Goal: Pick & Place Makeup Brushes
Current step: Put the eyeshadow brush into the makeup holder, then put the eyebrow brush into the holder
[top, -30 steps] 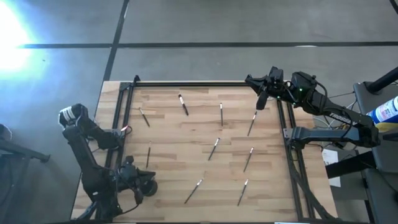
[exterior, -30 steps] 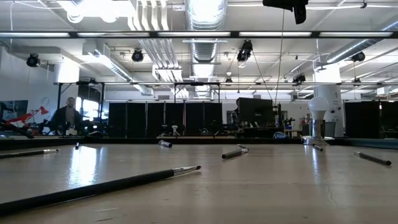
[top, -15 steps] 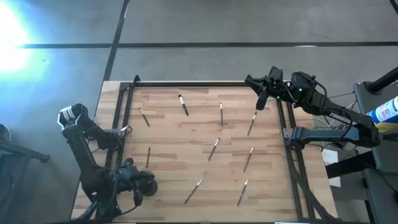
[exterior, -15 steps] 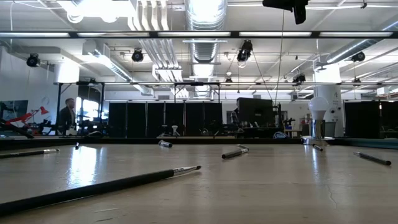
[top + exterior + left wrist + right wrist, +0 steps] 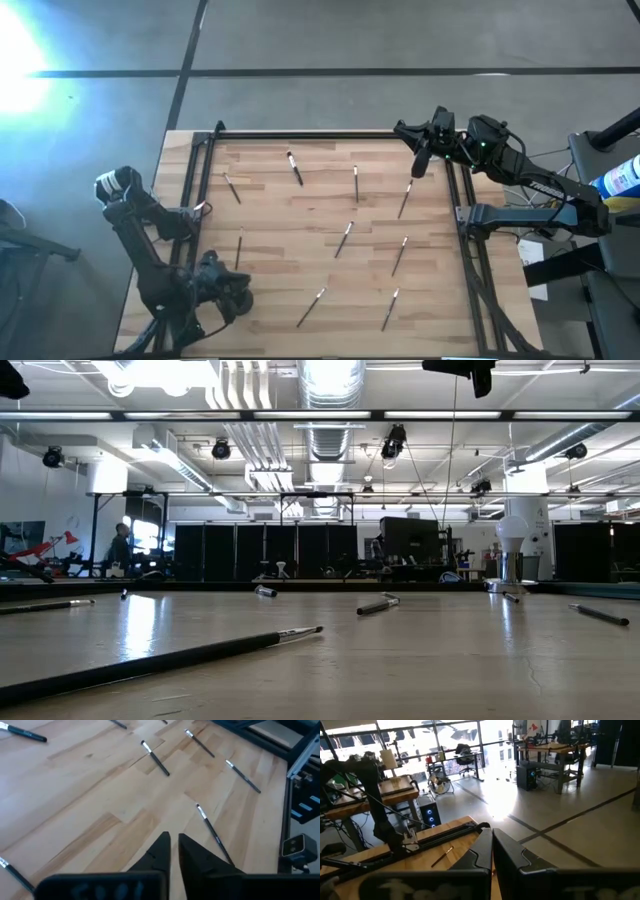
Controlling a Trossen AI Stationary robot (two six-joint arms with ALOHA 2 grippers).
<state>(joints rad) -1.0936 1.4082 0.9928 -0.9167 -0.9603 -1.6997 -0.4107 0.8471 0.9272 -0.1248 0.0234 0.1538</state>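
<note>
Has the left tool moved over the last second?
Yes, slightly. The left tool has sunk a little closer to the table top.

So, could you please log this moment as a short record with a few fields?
surface: wooden table
brushes: nine visible from above, scattered, all lying flat, e.g.
left tool: at the near left corner, holding nothing, fingers nearly together
right tool: at the far right corner, shut, empty
background: a person far behind the table
</note>
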